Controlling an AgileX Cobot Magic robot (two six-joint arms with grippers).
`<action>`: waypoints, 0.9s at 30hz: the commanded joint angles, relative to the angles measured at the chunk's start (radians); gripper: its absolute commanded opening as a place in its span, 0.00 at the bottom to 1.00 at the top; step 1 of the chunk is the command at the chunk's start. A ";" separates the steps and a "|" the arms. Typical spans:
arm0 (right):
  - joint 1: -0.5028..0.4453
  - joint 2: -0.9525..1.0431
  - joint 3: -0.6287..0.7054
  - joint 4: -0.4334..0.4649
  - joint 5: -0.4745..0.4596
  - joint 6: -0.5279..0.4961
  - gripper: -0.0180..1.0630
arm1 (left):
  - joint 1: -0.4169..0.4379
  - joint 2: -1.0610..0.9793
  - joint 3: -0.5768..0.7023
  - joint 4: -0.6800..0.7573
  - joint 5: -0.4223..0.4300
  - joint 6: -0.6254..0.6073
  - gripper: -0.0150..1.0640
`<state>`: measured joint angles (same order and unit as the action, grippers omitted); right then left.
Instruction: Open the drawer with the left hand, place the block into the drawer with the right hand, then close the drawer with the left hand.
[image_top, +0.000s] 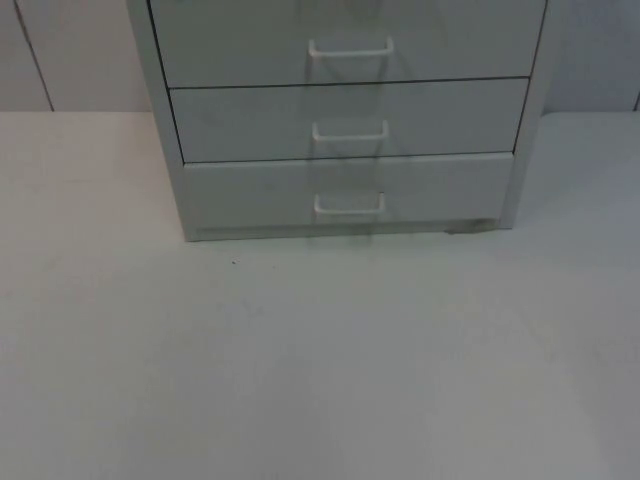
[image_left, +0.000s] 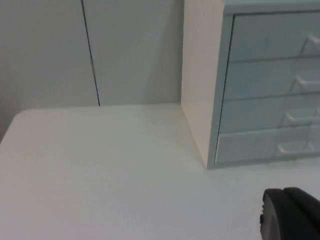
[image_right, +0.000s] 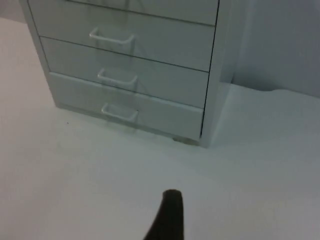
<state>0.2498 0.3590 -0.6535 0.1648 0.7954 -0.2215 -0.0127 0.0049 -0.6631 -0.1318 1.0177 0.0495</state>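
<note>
Left gripper (image_left: 290, 212): one black fingertip over the white table (image_left: 100, 170), in front of the cabinet and apart from it; its fingers are closed. The arm is moving.
Partition wall (image_left: 50, 50): grey, behind the table, with a dark vertical seam.
Cabinet (image_top: 165, 120): pale grey drawer cabinet standing at the back of the table against the wall, fronts facing the camera in the top view.
Upper drawer (image_top: 250, 40): shut, white bar handle at its middle.
Middle drawer (image_top: 250, 120): shut, flush with the frame, the same white handle.
Bottom drawer (image_top: 250, 192): its front stands slightly forward of the one above; handle (image_top: 349, 206) white, centred.
Block: cannot be made out on the table or at the drawers.
Right gripper (image_right: 167, 215): one dark fingertip above the table, in front of the cabinet's right corner and apart from it; open or closed cannot be told.
</note>
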 joint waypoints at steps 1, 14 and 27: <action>0.006 -0.049 -0.002 -0.004 0.037 -0.004 0.69 | 0.003 -0.005 0.042 0.031 0.045 -0.009 0.01; 0.006 -0.207 0.000 -0.002 0.156 -0.004 0.69 | 0.003 -0.005 0.139 0.074 0.067 -0.009 0.01; 0.006 -0.304 0.042 -0.005 0.220 0.025 0.69 | 0.003 -0.005 0.168 0.075 0.058 -0.001 0.01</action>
<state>0.2558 0.0593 -0.6213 0.1648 1.0069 -0.2045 -0.0127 0.0033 -0.5007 -0.0602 1.0857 0.0458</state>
